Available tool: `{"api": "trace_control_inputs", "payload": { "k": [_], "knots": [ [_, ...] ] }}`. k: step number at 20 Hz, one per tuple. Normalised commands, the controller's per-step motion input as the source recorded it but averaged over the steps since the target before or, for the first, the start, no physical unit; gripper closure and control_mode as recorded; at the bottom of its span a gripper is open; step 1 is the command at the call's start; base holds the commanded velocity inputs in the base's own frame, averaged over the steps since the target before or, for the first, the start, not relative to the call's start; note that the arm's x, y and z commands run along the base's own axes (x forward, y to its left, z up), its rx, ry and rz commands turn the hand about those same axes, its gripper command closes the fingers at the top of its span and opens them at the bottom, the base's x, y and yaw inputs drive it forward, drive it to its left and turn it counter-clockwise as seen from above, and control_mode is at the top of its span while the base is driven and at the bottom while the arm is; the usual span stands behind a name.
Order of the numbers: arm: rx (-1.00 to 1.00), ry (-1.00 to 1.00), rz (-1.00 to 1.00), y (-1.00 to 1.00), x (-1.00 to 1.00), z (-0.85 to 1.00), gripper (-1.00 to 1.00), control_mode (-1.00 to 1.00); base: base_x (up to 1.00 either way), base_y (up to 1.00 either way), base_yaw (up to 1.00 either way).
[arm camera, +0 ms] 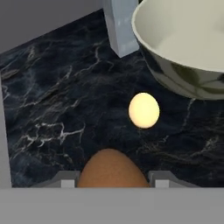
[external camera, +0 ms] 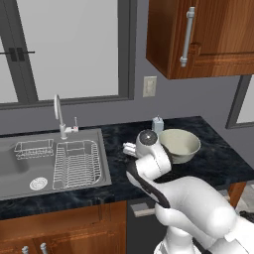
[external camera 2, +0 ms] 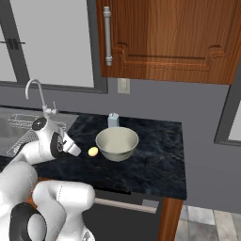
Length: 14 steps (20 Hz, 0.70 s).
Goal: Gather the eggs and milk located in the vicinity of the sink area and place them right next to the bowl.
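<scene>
While the fingers (arm camera: 111, 181) clamp the brown egg (arm camera: 111, 168), bare counter (arm camera: 52, 109) separates it from the cream egg (arm camera: 144, 110).

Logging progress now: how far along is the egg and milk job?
Done: the milk carton stands behind the bowl, and the pale egg lies on the counter beside it. In hand: the tool is shut on the brown egg. Left: setting that egg by the bowl.

Brown egg (arm camera: 111, 168) clamped between pincer fingertips; cream egg (arm camera: 144, 110) laid on worktop beside bowl (arm camera: 188, 48); milk carton (arm camera: 121, 27) upright behind.
</scene>
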Motion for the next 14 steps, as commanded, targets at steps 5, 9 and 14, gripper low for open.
{"api": "trace_control_inputs", "payload": {
  "k": [5, 9, 14],
  "knots": [
    [0.00, 0.07, -0.06, -0.29, -0.62, 0.00, 1.00, -1.00, 0.00, 0.00, 0.00],
    [0.00, 0.03, -0.03, -0.27, -0.54, 0.00, 1.00, -1.00, 0.00, 0.00, 0.00],
    [0.00, 0.00, -0.01, -0.35, -0.25, 0.00, 1.00, -1.00, 0.00, 0.00, 0.00]
  ]
}}
